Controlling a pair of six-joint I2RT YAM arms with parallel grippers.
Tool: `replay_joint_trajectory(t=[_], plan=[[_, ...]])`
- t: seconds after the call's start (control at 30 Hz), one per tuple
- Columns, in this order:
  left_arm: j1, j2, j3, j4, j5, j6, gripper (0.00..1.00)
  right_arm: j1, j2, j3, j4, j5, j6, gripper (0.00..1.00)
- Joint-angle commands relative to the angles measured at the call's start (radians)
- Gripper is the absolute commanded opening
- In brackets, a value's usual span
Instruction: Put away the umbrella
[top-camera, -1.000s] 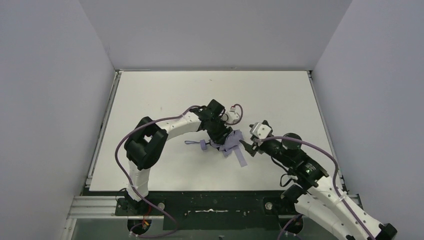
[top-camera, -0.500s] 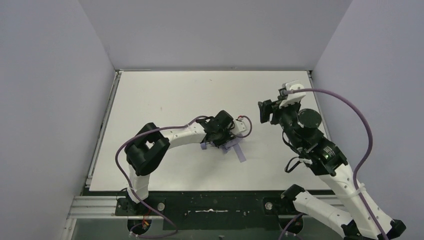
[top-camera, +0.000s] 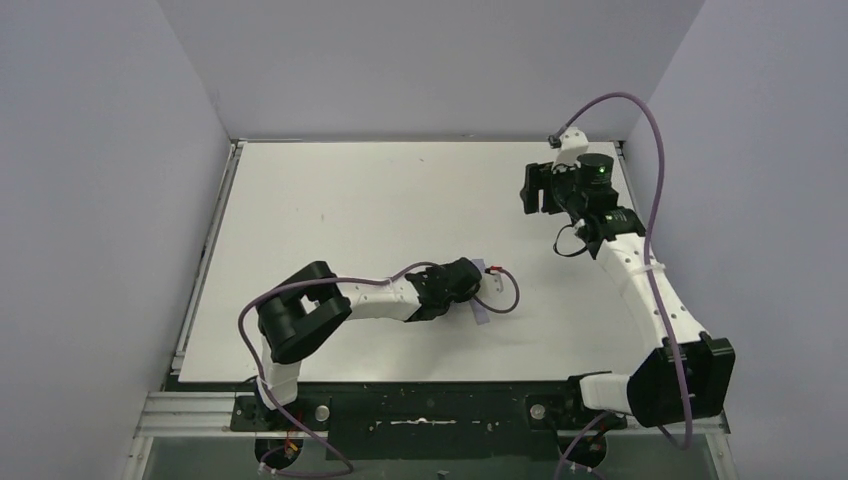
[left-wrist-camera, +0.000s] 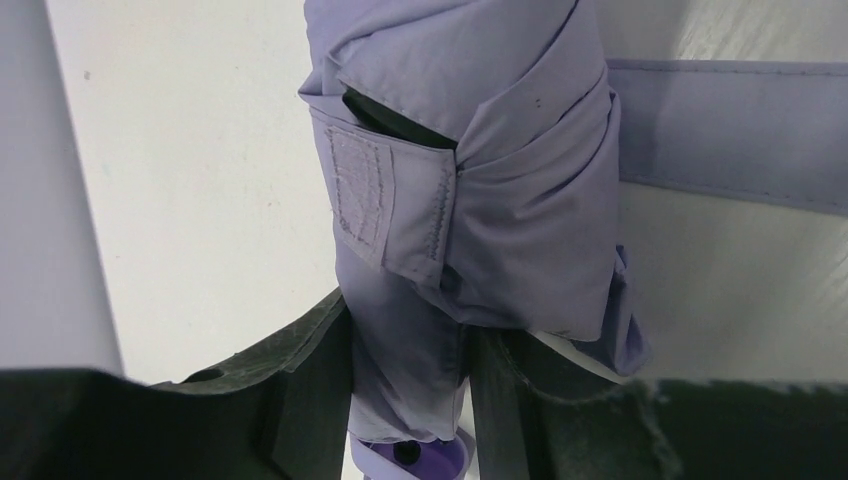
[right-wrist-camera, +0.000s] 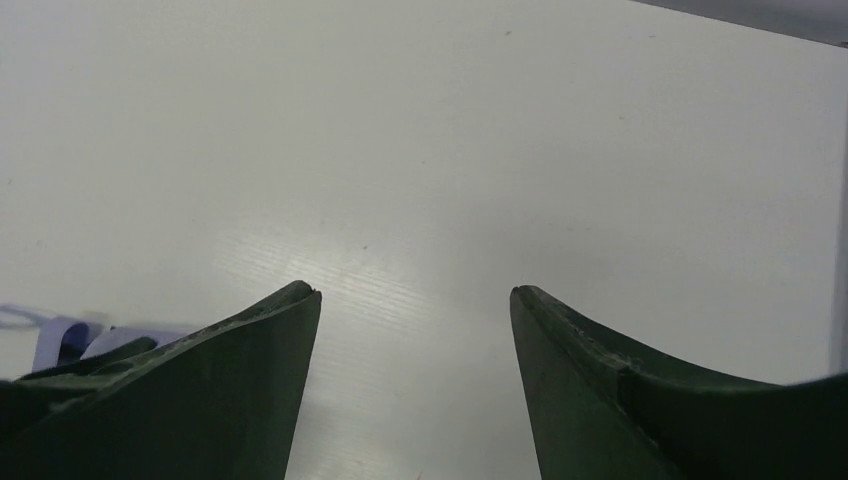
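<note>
White table (top-camera: 330, 200) carries a folded lavender umbrella (left-wrist-camera: 470, 180), pinched by the left gripper (left-wrist-camera: 405, 345); the right gripper (right-wrist-camera: 415, 300) hangs spread wide near the far right corner.

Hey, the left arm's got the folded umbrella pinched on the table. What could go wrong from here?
1. The strap lies loose across the table, not fastened to the velcro patch, so the folds may spring open.
2. The left gripper grips the umbrella over soft fabric, so it might slip or twist.
3. The right gripper is open, empty and far off, so it cannot quickly steady anything.
</note>
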Motion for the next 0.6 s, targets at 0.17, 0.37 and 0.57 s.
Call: replay_joint_trajectory(t=[0.17,0.37,0.57], plan=[[-0.062,0.090,-0.119,0.227,-0.178,0.230,0.00,0.003,0.180,-0.016,0.068,-0.608,-0.462,0.71],[-0.102,0.138,-0.176,0.435,-0.248,0.385,0.00,0.067,0.316,0.119,-0.337,-0.689,-0.815,0.71],[-0.122,0.187,-0.189,0.553,-0.286,0.482,0.00,0.137,0.459,0.217,-0.548,-0.687,-0.935,0.70]])
